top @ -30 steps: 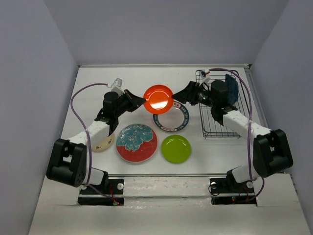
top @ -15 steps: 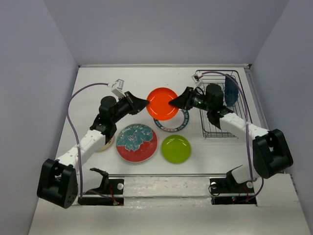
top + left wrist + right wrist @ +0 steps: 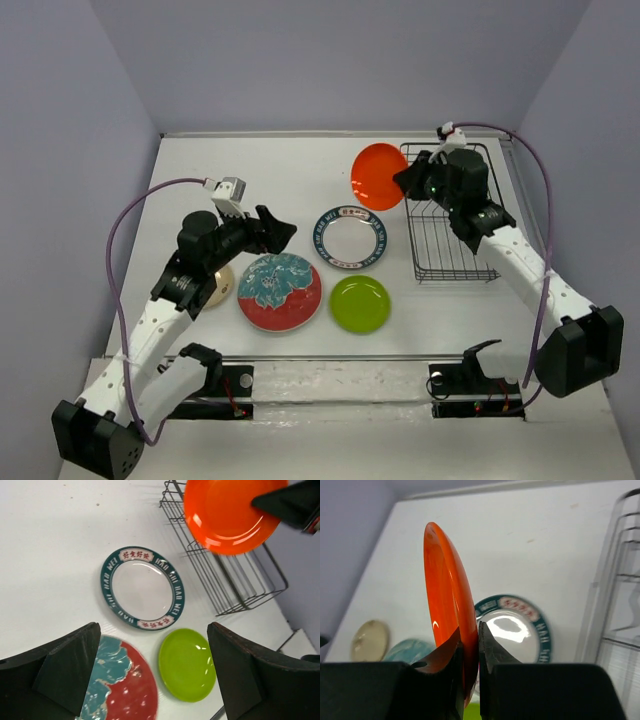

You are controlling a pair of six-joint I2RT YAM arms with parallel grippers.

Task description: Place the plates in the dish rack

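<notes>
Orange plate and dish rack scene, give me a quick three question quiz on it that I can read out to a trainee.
1. True or false: the left claw holds the orange plate.
2. Which plate on the table lies nearest the dish rack? A red flowered, B white with blue rim, C beige.
3. How many plates lie flat on the table?
Key: 1 false, the right claw grips it by the rim. 2 B. 3 four.
</notes>
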